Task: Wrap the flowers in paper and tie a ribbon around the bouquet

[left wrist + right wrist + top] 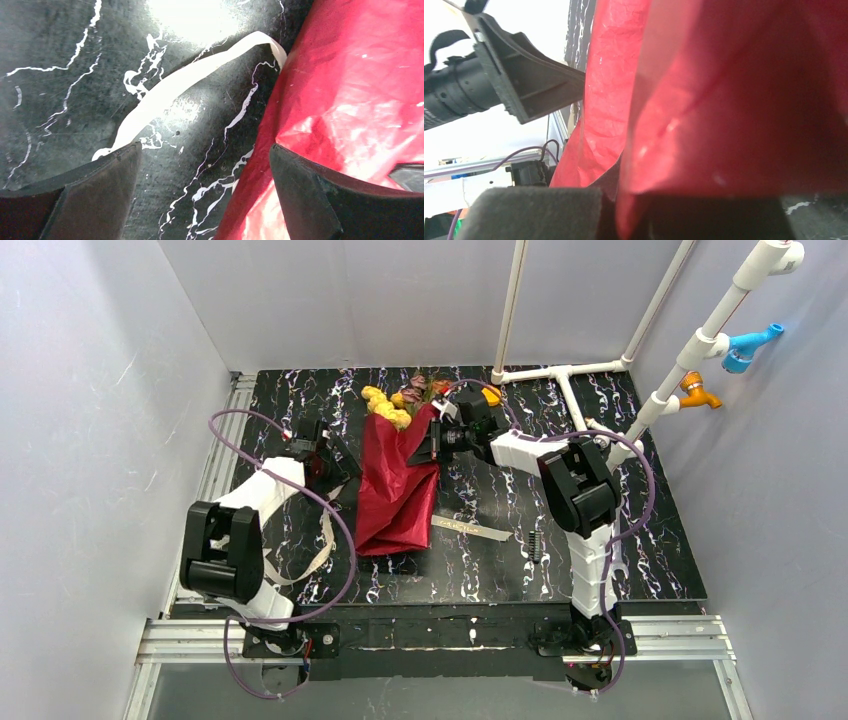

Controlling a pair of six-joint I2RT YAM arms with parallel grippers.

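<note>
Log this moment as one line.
left pincer: open over ribbon | right pincer: shut on paper | flowers: in paper, blooms out | ribbon: not tied

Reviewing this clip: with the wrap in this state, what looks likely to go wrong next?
The left claw stands open at the edge of the paper, so only the shut right claw pinches it, and it may unroll. The ribbon lies flat beside the paper, not tied round it, so picking it up could be fiddly.

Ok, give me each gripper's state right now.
Left gripper: open, holding nothing.
Right gripper: shut on the paper.
</note>
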